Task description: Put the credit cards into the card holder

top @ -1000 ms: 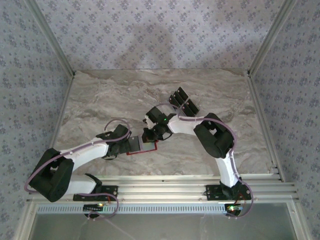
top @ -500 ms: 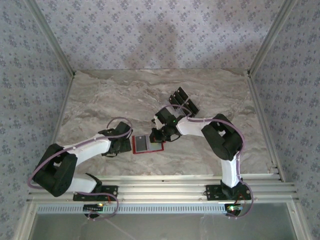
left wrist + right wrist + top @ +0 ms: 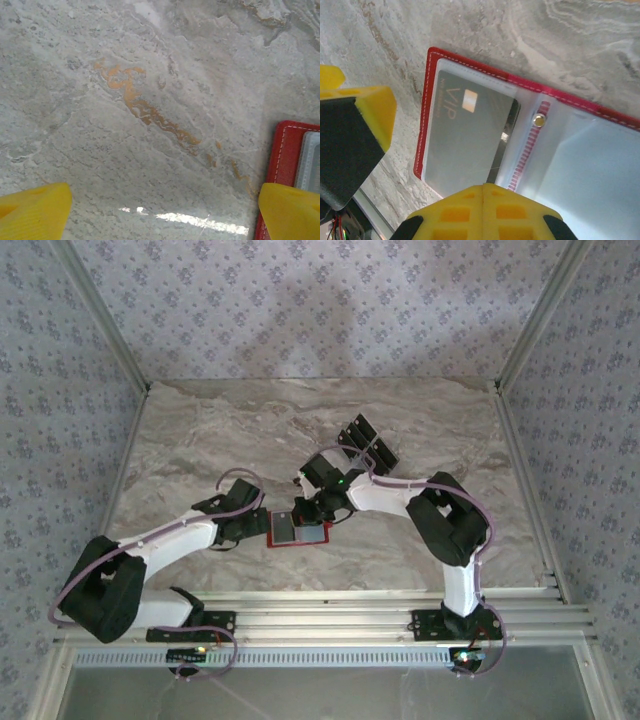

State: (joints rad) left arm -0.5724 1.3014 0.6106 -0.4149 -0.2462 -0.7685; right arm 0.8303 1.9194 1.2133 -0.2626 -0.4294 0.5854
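- Top: card holder (image 3: 298, 531) open on table (image 3: 200, 440), between left gripper (image 3: 262, 528) and right gripper (image 3: 303, 512); spare credit cards (image 3: 368, 443) behind.
- Left wrist: left gripper (image 3: 165, 215) released, jaws wide; card holder (image 3: 282, 155) by its right finger.
- Right wrist: right gripper (image 3: 482, 212) clenched over card holder (image 3: 422, 125); one credit card (image 3: 470, 135) in the left pocket.

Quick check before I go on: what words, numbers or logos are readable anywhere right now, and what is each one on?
"VIP": pale letters on the dark card sitting in a clear pocket of the open red card holder, next to a small gold chip.
Loose cards on the table, seen from above: too small to read.
Nothing else legible.
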